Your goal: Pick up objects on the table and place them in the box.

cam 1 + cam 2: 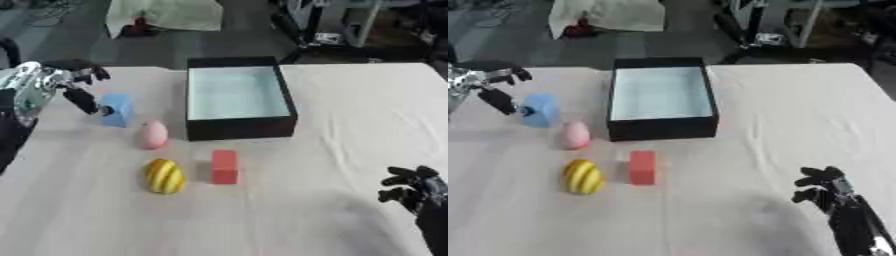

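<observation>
White table (350,110); left hand (83,95) seemingly touches blue block (118,110).

Left hand (74,82): arm cut off by picture's left edge; in right eye view only fingers and part of silver wrist show. Contact between thumb tip and blue block (118,110) too blurred to tell. Right hand (824,186): forearm runs off bottom edge; in left eye view hand clipped by right edge. Box (241,127): near wall hides inside front strip of floor. Yellow striped thing (164,175): kind unclear.
</observation>
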{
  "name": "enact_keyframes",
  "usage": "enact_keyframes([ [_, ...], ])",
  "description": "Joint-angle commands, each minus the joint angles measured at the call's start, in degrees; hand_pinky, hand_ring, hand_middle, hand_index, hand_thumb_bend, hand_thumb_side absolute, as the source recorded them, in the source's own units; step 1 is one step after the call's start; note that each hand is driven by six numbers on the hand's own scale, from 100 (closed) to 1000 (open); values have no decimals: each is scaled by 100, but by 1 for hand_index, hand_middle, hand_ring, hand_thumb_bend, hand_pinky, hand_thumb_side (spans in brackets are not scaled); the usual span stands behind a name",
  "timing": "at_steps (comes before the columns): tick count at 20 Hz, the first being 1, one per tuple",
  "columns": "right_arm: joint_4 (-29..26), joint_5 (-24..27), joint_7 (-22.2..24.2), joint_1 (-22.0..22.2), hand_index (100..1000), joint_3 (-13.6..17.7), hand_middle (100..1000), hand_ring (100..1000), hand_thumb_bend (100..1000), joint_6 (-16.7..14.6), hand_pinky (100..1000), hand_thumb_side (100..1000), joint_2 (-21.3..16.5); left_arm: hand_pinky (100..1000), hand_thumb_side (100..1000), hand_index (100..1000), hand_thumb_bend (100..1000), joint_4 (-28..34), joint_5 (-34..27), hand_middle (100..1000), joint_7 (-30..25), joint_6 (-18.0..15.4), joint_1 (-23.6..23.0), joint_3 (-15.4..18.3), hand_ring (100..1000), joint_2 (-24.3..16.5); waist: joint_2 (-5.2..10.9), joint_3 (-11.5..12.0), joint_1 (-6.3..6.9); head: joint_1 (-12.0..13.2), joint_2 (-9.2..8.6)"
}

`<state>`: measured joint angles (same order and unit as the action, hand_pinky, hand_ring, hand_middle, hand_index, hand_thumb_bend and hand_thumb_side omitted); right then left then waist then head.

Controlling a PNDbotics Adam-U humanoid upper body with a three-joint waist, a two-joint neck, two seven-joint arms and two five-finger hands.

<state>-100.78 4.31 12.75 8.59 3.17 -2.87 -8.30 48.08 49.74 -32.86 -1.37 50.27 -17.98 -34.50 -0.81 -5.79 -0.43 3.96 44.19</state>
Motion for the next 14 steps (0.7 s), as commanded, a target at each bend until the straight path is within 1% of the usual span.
enact_keyframes([
  [1,-48,5,3,-33,761,23,586,515,100,8,741,1000,-32,926,349,948,506,-9,341,886,-124,-98,217,73,885,-10,153,6,-20,-12,-7],
  [5,-46,5,14,-35,761,16,587,515,100,10,741,1000,-27,943,341,955,521,-291,747,901,-39,-156,328,56,909,171,147,3,-26,-17,-7],
  [8,-44,6,15,-41,761,15,587,515,100,12,741,1000,-19,942,318,953,501,-540,1052,900,227,-175,371,170,907,316,136,-3,-32,-26,-7],
  [9,-44,6,17,-44,761,14,587,515,100,13,741,1000,-16,939,293,947,474,-626,1151,895,324,-165,382,215,902,355,131,-7,-33,-33,-7],
  [11,-43,4,20,-49,761,11,587,515,100,16,741,1000,-9,937,275,942,446,-773,1357,888,528,-130,408,320,895,425,119,-11,-34,-38,-7],
  [14,-40,-2,28,-57,761,5,587,515,100,21,741,1000,2,935,262,939,427,-986,1659,885,827,-90,433,458,890,525,103,-18,-38,-38,-7],
])
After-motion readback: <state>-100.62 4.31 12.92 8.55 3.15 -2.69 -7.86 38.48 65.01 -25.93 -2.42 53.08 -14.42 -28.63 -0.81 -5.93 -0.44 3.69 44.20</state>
